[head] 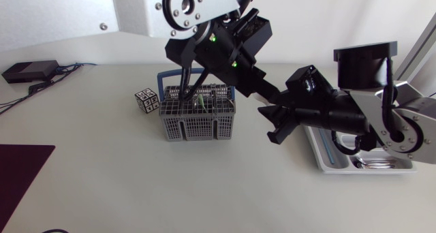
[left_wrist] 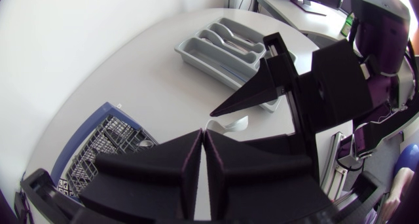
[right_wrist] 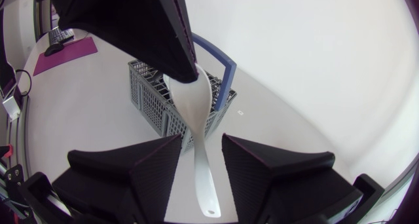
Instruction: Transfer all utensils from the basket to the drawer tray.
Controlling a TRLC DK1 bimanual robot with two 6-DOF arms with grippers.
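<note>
The left gripper (left_wrist: 203,135) has its fingers pressed together on a white spoon (right_wrist: 196,112) hanging just beside the basket (right_wrist: 152,94). The right gripper (right_wrist: 201,139) has its fingers spread around the handle, clear of it.

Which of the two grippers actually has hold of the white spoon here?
The left gripper: it is shut on the bowl end of the white spoon. The right gripper is open, its fingers flanking the handle without touching.

I see the grey basket (head: 197,118) mid-table, with a patterned cube (head: 146,99) just beside it at ten o'clock. My right gripper (head: 268,124) hangs at its three o'clock, fingers apart. The tray (head: 324,158) lies toward four o'clock.
</note>
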